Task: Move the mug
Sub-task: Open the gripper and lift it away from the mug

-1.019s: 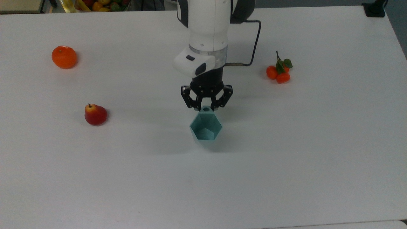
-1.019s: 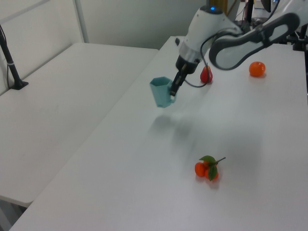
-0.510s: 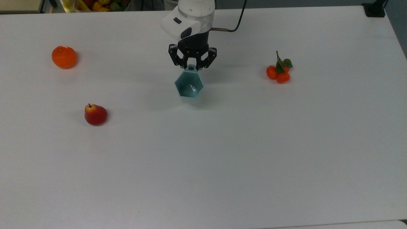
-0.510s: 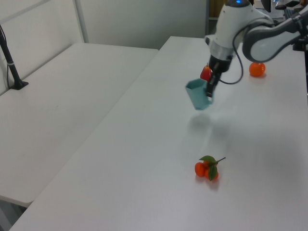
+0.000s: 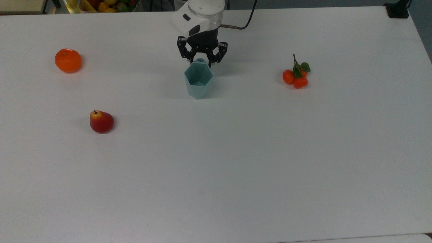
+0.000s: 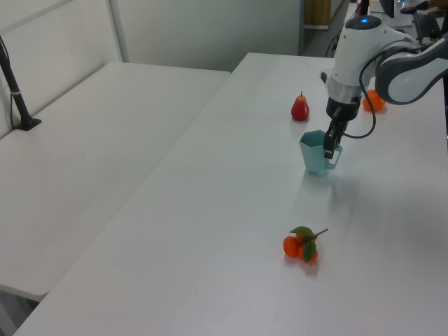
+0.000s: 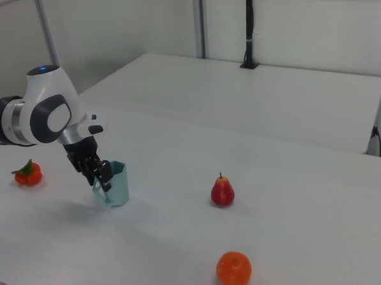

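The fingers (image 5: 201,62) are opening at the small tab handle of the mug (image 5: 198,78), which is just below them in the top view and appears set on, or barely above, the bench (image 5: 236,162). The mug is judged light and stiff, likely a printed plastic shell with smooth facets that could slip; the tab handle is the sensible place for a hold, though a grip so far to one side lets the cup tilt. Well away from the fingers, a tangerine cluster (image 5: 296,76) lies to the top view's right, a pear (image 5: 101,122) and an orange (image 5: 68,60) to its left. Compared with half a second ago, the mug is lower, more upright and slightly farther back.
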`<state>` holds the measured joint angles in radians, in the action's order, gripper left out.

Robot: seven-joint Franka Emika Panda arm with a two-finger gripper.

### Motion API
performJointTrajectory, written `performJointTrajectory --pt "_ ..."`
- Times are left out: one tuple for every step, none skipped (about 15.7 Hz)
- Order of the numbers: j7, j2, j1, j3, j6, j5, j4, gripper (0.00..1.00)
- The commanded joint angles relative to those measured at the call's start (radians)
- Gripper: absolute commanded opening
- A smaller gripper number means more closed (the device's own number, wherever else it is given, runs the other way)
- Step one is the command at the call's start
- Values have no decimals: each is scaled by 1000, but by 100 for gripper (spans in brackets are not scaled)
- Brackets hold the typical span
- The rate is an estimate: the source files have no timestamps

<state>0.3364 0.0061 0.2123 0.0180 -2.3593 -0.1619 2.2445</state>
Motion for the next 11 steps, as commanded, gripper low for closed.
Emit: performJointTrajectory --pt "7 -34 15 5 93 -19 1 100" --pt "6 -34 19 4 129 -19 -20 100" --pt "4 -34 21 4 167 -19 -55 100" --pt "0 -32 19 4 210 -19 -100 100" --pt "-3 -28 19 4 262 -19 -153 100" --pt "-16 -17 12 4 320 -18 -219 100" --pt "-37 -3 9 5 378 -10 -290 100" --pt "-57 15 7 13 438 -1 -363 100" --pt "-69 24 0 14 493 5 -426 100" --pt "-77 32 -10 14 526 8 -469 100" --pt "-77 32 -11 14 538 10 -500 100"
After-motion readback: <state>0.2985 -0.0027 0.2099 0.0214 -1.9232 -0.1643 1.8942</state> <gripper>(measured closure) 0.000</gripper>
